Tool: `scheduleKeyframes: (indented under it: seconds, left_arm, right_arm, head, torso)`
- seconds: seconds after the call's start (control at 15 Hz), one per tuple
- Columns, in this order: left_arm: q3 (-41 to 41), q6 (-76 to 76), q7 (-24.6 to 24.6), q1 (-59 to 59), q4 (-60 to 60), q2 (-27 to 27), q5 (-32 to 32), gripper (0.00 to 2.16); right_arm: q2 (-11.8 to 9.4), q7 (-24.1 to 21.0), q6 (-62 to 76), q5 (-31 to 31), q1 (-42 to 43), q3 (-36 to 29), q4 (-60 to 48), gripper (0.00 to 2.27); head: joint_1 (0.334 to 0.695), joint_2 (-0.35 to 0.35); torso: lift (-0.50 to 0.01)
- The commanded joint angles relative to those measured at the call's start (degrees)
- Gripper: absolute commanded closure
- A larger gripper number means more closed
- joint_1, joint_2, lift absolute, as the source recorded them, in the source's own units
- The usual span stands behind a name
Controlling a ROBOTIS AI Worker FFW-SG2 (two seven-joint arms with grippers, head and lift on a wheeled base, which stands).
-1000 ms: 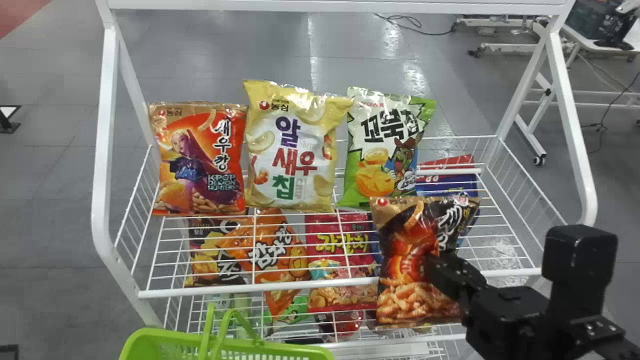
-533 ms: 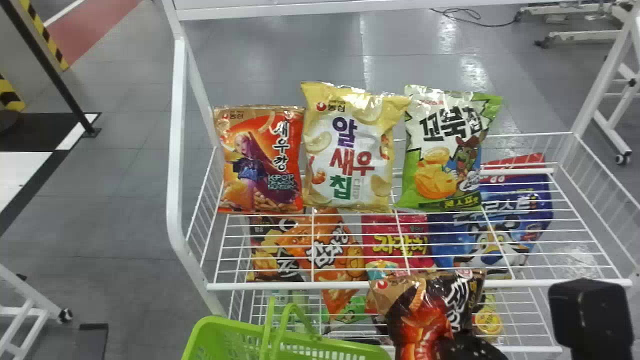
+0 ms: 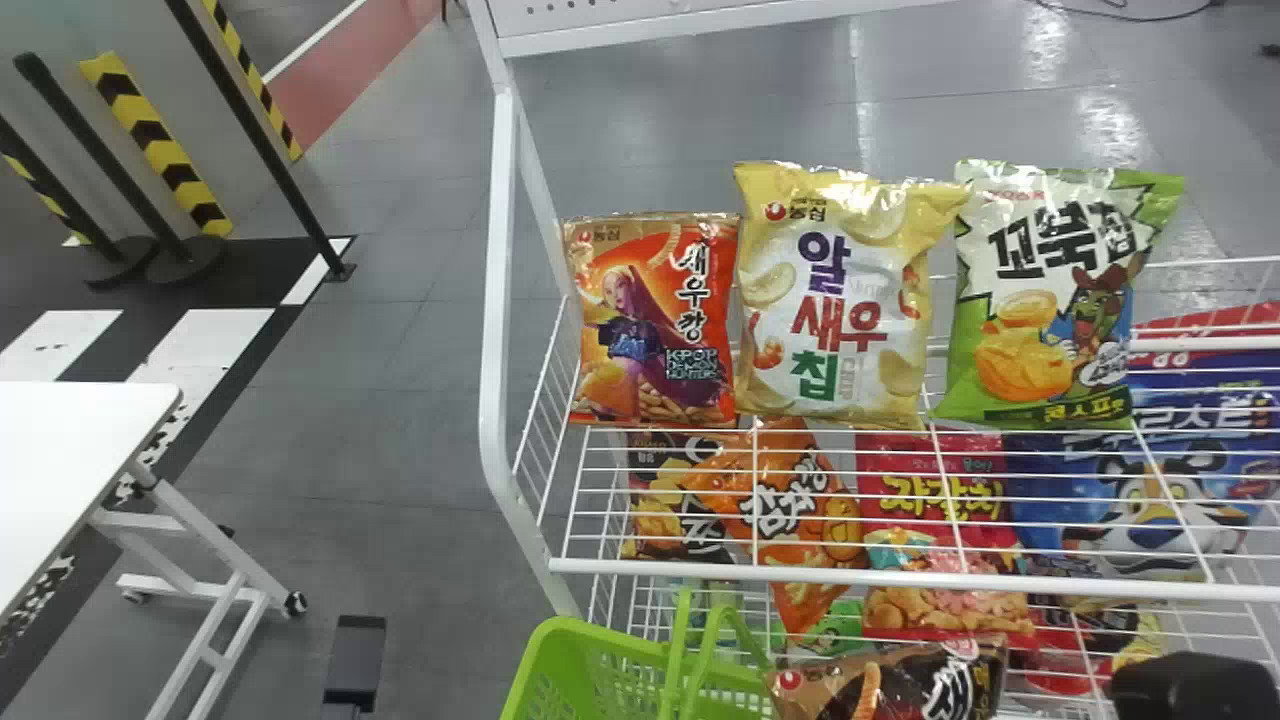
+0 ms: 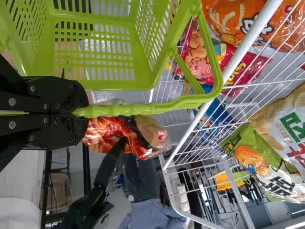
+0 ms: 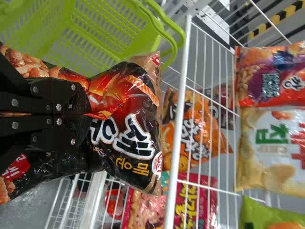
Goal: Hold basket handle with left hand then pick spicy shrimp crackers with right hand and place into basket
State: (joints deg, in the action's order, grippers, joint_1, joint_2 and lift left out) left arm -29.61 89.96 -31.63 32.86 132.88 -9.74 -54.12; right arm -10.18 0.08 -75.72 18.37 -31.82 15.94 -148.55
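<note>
Grey floor spreads around a rack of white metal tube and wire. Nearest, the black right gripper is closed on the middle of the spicy shrimp crackers, a glossy black, brown and red-orange foil bag, outside the upper shelf's front edge. Beside it, toward that shelf's front left corner, is the lime-green slatted plastic basket; the black left gripper is clamped round its slim green plastic handle.

The next move is probably sideways, over the rim. The bag is pinched at its waist, so a loose end could snag on the handle or fold over the rim; a low approach would cause either. Pushing there could tilt the basket, since the one grip at the handle may let it swing. Slick foil might also slide if tugged.

Farther off, the white wire upper shelf could catch the bag's top if the arm swings forward.
</note>
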Motion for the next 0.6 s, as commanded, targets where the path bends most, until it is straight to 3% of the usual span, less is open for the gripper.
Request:
scheduleKeyframes:
  seconds: [0.0,0.2,0.53]
  left_arm:
    - [0.08,0.07,-0.01,0.01,0.36,0.24,0.07,1.89]
    - [0.52,0.07,-0.01,0.09,0.36,0.33,0.07,1.89]
    - [0.87,0.07,0.08,0.01,0.36,0.33,-0.02,1.89]
  right_arm:
    - [-0.01,-0.61,-0.35,-1.67,1.06,3.40,1.95,1.65]
    - [-0.19,-2.28,-0.88,-3.69,3.87,8.59,5.46,1.65]
    - [0.34,-3.60,-0.53,-3.60,7.03,14.12,9.33,1.65]
  head:
    - [0.695,0.302]
    - [0.695,0.350]
    - [0.695,0.350]
  torso:
    - [-0.037]
    - [-0.037]
    - [-0.037]
